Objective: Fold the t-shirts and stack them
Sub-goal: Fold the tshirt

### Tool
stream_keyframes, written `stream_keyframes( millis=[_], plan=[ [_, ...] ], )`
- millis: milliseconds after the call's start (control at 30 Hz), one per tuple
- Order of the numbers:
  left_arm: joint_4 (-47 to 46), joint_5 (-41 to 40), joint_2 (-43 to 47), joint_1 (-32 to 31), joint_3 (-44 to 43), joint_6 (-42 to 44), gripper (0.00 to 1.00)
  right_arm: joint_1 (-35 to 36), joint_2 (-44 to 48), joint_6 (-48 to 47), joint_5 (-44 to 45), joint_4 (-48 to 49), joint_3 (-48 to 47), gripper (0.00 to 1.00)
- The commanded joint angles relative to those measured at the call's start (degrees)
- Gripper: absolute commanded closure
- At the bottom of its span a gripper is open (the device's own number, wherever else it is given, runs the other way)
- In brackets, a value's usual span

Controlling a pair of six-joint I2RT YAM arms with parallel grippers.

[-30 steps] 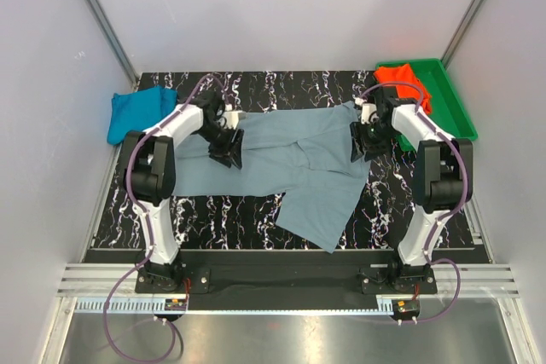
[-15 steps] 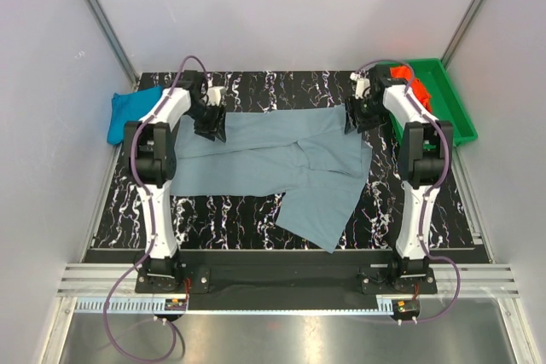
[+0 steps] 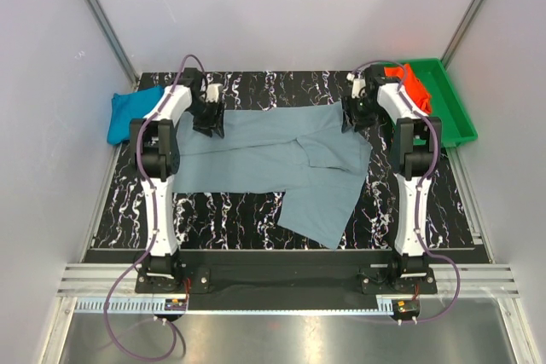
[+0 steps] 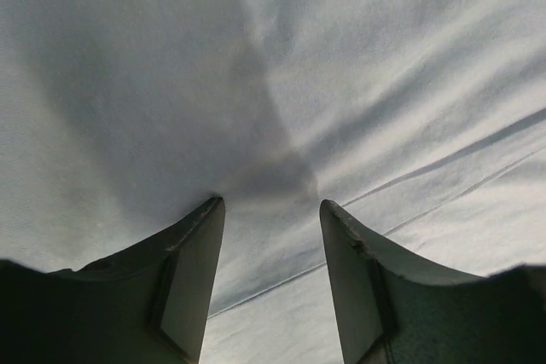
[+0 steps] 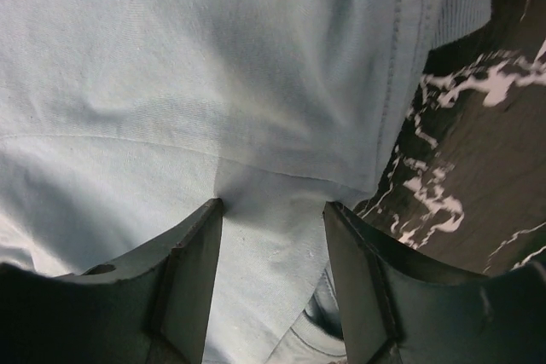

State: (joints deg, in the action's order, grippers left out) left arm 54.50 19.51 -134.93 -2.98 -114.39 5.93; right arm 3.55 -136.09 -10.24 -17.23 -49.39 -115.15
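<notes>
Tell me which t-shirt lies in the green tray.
The orange-red t-shirt, at the far right. The teal-blue one lies at the far left, the grey-blue one spread in the middle.

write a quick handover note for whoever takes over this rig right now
Left tool: fingers apart, tips down on the grey-blue t-shirt near its far left corner; no cloth visibly pinched.
Right tool: the same, near the shirt's far right corner.
Things: the grey-blue t-shirt lies spread across the table, one part trailing toward the near edge. Teal t-shirt sits at the table's far left edge; can't tell whether it is folded. Orange-red t-shirt lies bunched in the green tray, far right.
Done: grey-blue shirt laid out; no stack.
Left: fold the shirts, then stack them.
</notes>
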Motion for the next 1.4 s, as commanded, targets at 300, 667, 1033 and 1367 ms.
stream_keyframes(
  millis=[300, 667, 1033, 1367],
  plan=[
    [-2.9, -5.9, -6.7, -1.3, -11.8, 0.0, 0.39, -2.8, -6.9, -0.8, 5.5, 1.2, -8.5, 0.41],
    [-4.3, -7.1, -8.5, -3.3, -14.4, 0.2, 0.35, -3.2, -8.4, -1.8, 7.1, 2.4, -11.5, 0.41],
    [-4.4, -9.4, -8.4, -4.3, -15.6, 0.5, 0.33, -3.2, -8.8, -2.2, 7.9, 2.8, -13.6, 0.40],
    [-2.1, -6.6, 17.3, -4.2, -3.3, 0.7, 0.05, -3.2, 15.7, -6.6, 7.0, 7.4, -2.2, 0.36]
  ],
)
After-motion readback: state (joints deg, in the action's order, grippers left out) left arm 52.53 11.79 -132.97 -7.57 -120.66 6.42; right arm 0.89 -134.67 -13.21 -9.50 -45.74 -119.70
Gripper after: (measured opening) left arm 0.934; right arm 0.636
